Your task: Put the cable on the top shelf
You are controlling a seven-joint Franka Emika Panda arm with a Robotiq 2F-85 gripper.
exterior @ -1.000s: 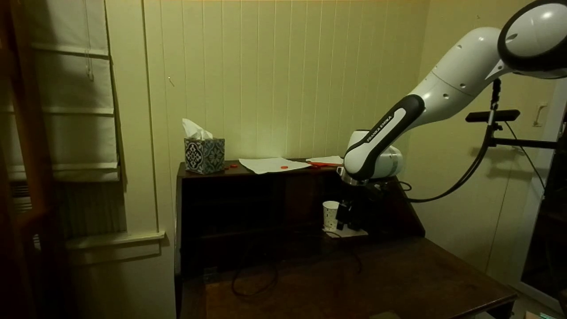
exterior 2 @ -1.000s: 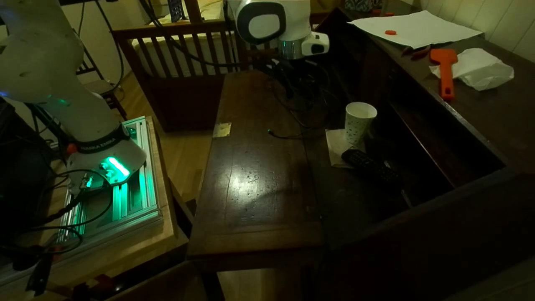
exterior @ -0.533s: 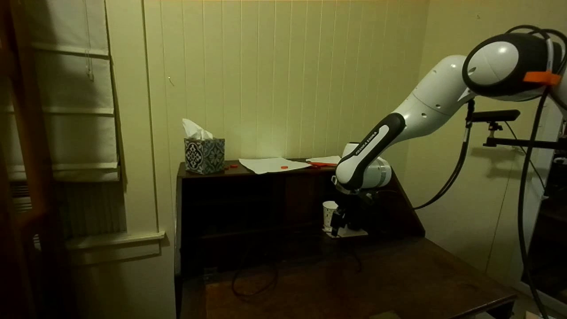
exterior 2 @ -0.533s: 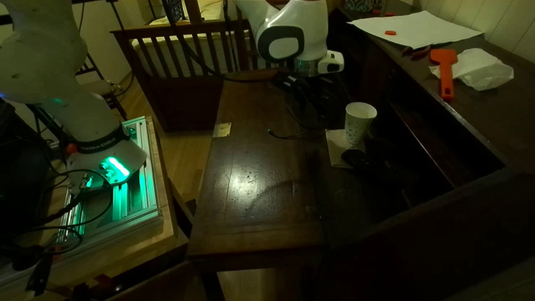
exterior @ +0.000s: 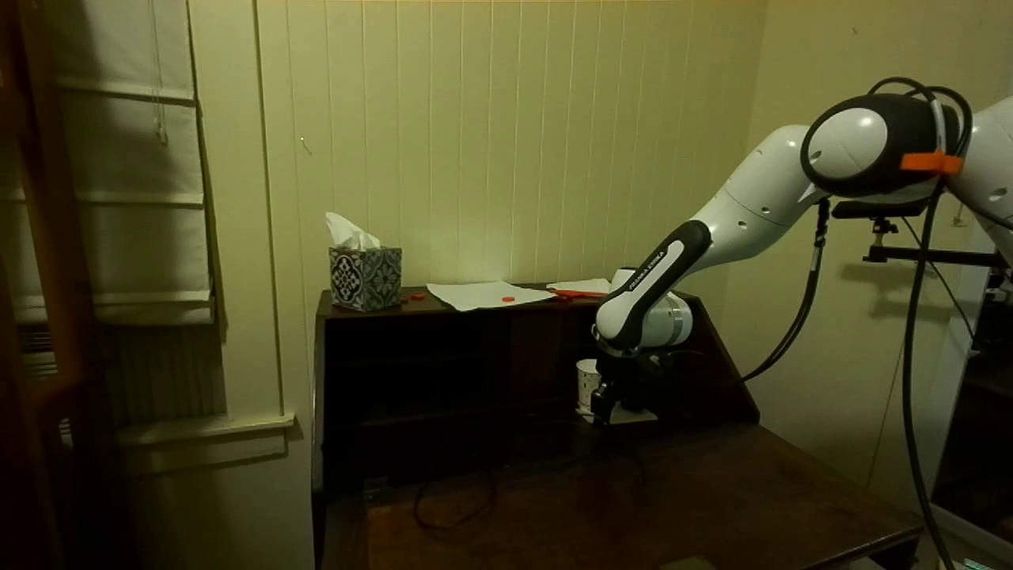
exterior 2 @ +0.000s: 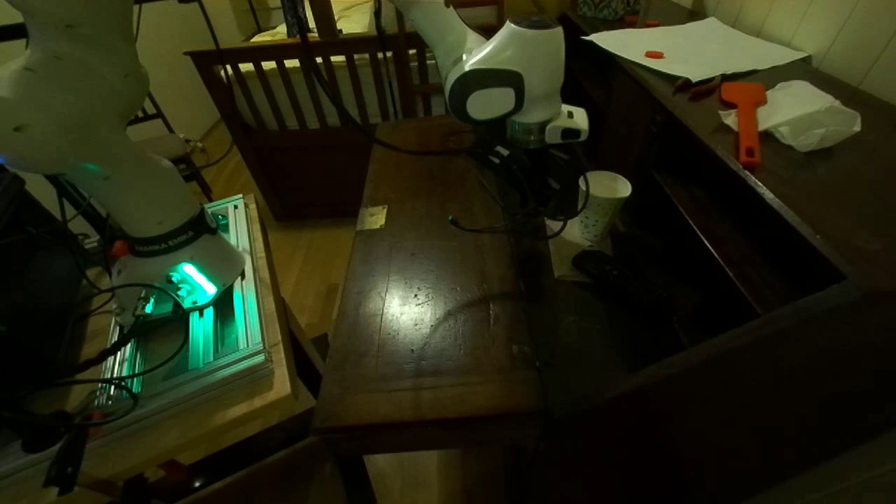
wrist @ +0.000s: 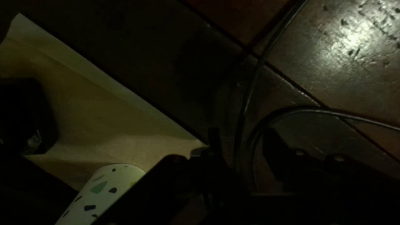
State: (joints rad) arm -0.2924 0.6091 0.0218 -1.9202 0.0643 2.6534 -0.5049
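Note:
The cable point(wrist: 312, 109), thin and dark, curves over the desk and runs between my fingers in the wrist view. My gripper point(wrist: 241, 134) is open around it, jaws part-way together, with a gap on both sides of the cord. A loop of the cable point(exterior: 443, 527) rests on the desk in an exterior view, and an end of the cable point(exterior 2: 483, 229) shows on the wood. Low at the desk, my gripper point(exterior: 605, 408) is beside the paper cup. Above and behind it runs the top shelf point(exterior 2: 840, 192), the unit's dark brown upper board.
The spotted cup point(exterior 2: 603, 206) stands on a napkin point(exterior 2: 563, 252), close to the gripper, with a black remote point(exterior 2: 605, 273) alongside. On the upper board are a tissue box point(exterior: 366, 277), white paper point(exterior 2: 700, 49), an orange tool point(exterior 2: 747, 126) and crumpled tissue point(exterior 2: 808, 115).
The arm has come down and shifted left in an exterior view, bringing my gripper closer to the cup. The fingers look nearer together than before. The cable loop on the desk keeps its place.

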